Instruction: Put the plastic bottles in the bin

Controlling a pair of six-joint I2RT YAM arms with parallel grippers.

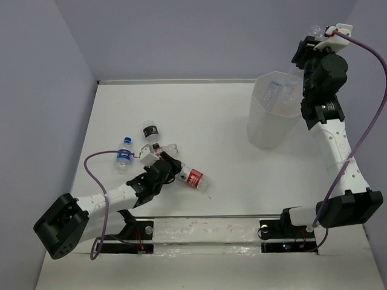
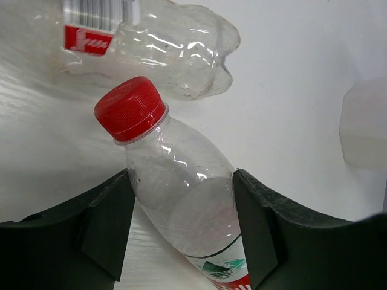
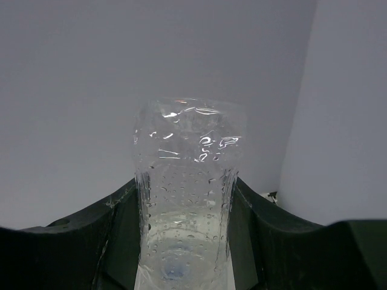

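Grasping a red-capped bottle (image 2: 158, 158), left pincer (image 2: 181, 226); right pincer (image 3: 184, 232) clamps a clear bottle (image 3: 188, 151), cap hidden.

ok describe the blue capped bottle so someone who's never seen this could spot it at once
On the left half of the white table, the left gripper grips a red-capped bottle among loose ones. The blue-capped bottle lies farthest left of them. Its neighbours, the black-labelled bottle and the red-labelled bottle, show no blue.
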